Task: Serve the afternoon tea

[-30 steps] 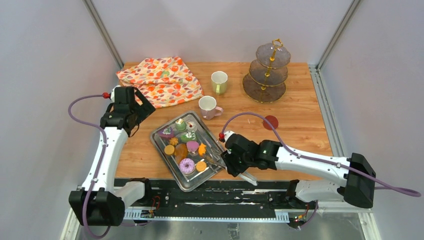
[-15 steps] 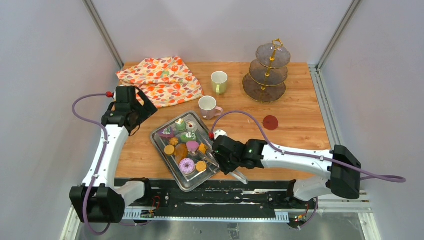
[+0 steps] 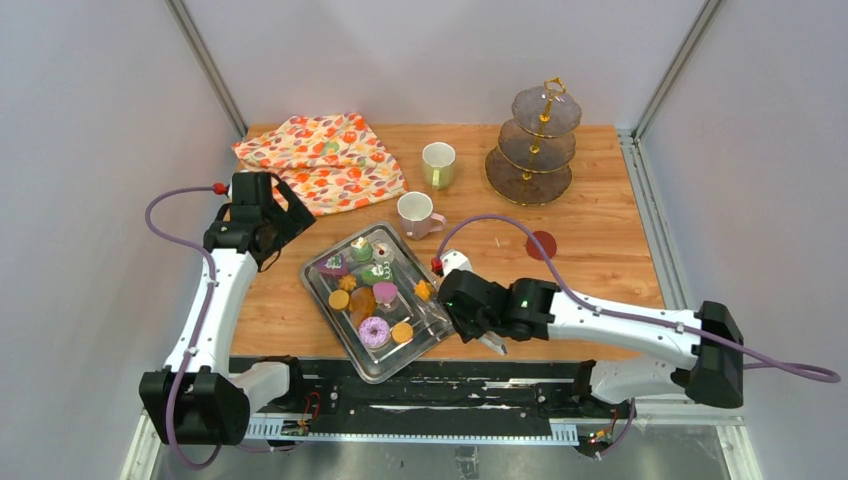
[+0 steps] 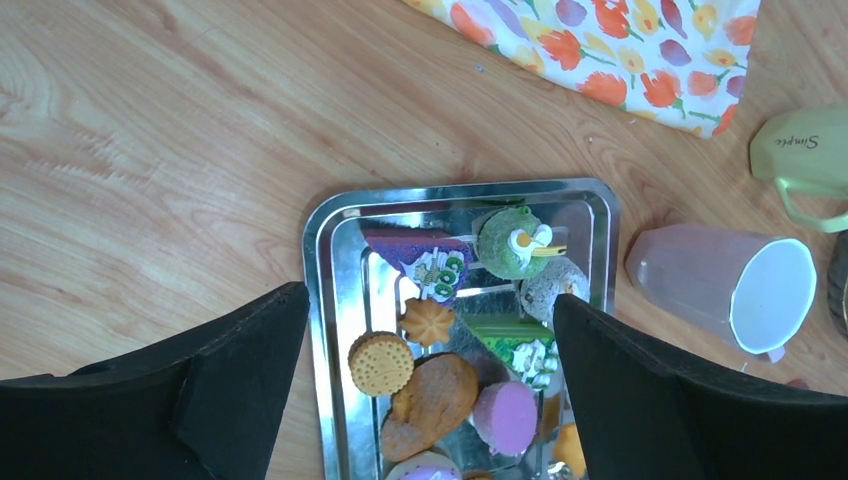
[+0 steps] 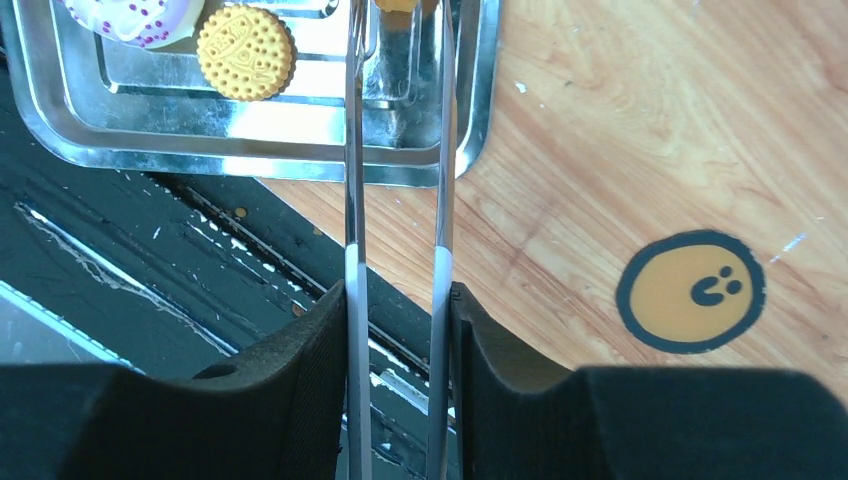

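1. The wooden bench (image 3: 600, 260) carries everything.
2. An orange floral cloth (image 3: 320, 160) lies rumpled at the far left corner.
3. A three-tier stand (image 3: 535, 140) sits far right, its plates bare.
4. A steel tray (image 3: 318, 300) sits askew at the near edge, holding the pastries.
5. The left tool (image 4: 430, 400) hangs released, its fingers spread wide and grasping nothing, over the bench between cloth and tray.
6. The right tool (image 5: 397, 310) is clenched on the long metal tongs (image 5: 352, 180), which reach over the tray's right rim.
7. The pink mug (image 3: 416, 213) stands just beyond the tray's far corner; the pale-green mug (image 3: 437, 163) stands between cloth and stand.
8. On the tray: pink-iced donut (image 3: 374, 331) and an orange cookie (image 3: 402, 332) at the near end, purple cake (image 3: 334, 264) and green cake (image 3: 361, 249) at the far end.
9. A small orange pastry (image 3: 424, 290) sits at the tong tips.
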`<state>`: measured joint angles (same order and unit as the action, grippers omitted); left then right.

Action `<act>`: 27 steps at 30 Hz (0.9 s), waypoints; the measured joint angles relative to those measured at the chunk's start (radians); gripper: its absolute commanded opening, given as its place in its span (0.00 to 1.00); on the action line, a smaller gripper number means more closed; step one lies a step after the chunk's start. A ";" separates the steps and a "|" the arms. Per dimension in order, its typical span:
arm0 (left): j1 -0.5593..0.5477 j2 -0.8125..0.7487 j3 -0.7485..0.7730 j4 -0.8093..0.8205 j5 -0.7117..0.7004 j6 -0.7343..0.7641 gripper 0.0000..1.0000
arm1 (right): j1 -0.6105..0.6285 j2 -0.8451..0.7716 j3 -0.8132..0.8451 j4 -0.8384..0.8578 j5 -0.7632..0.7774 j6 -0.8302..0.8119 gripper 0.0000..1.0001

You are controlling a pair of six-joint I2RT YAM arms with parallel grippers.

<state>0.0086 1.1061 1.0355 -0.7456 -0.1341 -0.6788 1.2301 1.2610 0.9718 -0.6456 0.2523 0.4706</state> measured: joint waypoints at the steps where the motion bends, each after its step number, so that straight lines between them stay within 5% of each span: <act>1: 0.000 0.000 0.000 0.000 0.000 0.001 0.97 | 0.000 -0.016 0.000 -0.008 0.006 -0.002 0.01; 14: 0.000 0.000 0.053 -0.005 0.005 0.018 0.97 | -0.075 -0.188 0.135 -0.128 0.030 -0.073 0.01; 27: 0.000 0.000 0.057 -0.006 0.039 0.018 0.97 | -0.589 -0.242 0.318 -0.190 -0.010 -0.251 0.01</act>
<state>0.0086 1.1061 1.0924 -0.7513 -0.0948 -0.6613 0.6407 1.0191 1.2900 -0.8352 0.2420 0.2192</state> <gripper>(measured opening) 0.972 0.369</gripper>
